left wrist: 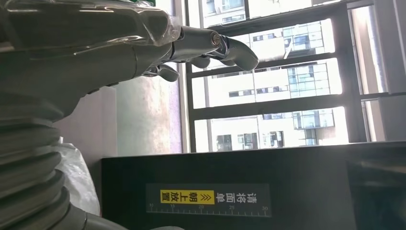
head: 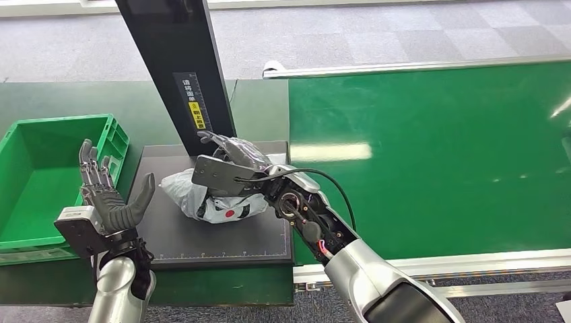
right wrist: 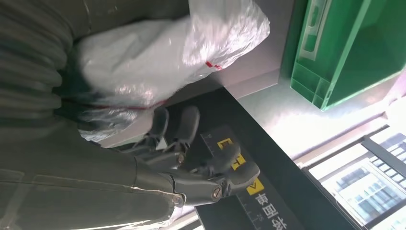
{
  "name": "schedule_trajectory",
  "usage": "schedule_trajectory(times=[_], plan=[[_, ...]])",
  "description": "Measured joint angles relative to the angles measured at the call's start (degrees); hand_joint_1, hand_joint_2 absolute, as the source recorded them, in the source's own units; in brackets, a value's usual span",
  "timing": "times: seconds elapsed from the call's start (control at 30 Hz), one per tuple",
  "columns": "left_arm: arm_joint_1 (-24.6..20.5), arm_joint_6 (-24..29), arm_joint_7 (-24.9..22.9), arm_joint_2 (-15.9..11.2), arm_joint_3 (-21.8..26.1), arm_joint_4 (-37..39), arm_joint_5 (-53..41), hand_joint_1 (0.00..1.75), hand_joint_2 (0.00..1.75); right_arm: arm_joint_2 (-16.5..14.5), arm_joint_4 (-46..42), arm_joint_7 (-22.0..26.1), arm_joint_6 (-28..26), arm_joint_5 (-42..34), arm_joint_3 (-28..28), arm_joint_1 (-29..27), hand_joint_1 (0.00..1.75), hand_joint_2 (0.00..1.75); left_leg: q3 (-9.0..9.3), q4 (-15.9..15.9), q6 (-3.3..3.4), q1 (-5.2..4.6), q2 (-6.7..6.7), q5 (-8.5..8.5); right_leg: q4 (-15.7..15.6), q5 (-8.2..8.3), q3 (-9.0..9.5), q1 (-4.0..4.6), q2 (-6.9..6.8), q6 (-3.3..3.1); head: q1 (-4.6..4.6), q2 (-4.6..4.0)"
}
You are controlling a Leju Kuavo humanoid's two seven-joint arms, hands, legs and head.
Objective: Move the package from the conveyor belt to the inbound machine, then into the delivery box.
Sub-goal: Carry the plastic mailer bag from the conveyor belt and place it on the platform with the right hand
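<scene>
The package (head: 214, 202), a crumpled white plastic bag with red marks, lies on the black platform (head: 168, 237) of the inbound machine. My right hand (head: 232, 158) rests over its top, fingers stretched apart toward the machine's post. In the right wrist view the package (right wrist: 158, 52) lies beside the palm while the fingers (right wrist: 191, 158) stand off it, not wrapped around it. My left hand (head: 108, 192) is held upright and open at the platform's left edge, holding nothing, a little apart from the package. The left hand (left wrist: 143, 43) has its fingers extended.
The green delivery box (head: 60, 122) stands left of the platform, also seen as the green box (right wrist: 344, 48). The machine's dark post (head: 178, 67) rises behind the package. The green conveyor belt (head: 431, 155) spreads to the right, edged by metal rails.
</scene>
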State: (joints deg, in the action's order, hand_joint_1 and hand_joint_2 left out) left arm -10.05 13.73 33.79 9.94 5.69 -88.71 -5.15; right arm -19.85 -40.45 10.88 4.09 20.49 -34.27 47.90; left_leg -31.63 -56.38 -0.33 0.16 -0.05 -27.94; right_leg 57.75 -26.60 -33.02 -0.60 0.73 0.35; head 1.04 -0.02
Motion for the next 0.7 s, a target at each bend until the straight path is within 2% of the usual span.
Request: schedule_trajectory(times=[0.7], plan=[[-0.2, -0.4, -0.1, 0.2, 0.4, 1.2, -0.5, 0.0, 1.75, 0.0, 3.4, 0.9, 1.6, -1.3, -0.1, 0.6, 0.0, 1.75, 0.01, 0.0, 0.0, 0.0, 0.0, 0.0, 0.0, 0.0, 0.0, 0.0, 0.0, 0.0, 0.0, 0.01]])
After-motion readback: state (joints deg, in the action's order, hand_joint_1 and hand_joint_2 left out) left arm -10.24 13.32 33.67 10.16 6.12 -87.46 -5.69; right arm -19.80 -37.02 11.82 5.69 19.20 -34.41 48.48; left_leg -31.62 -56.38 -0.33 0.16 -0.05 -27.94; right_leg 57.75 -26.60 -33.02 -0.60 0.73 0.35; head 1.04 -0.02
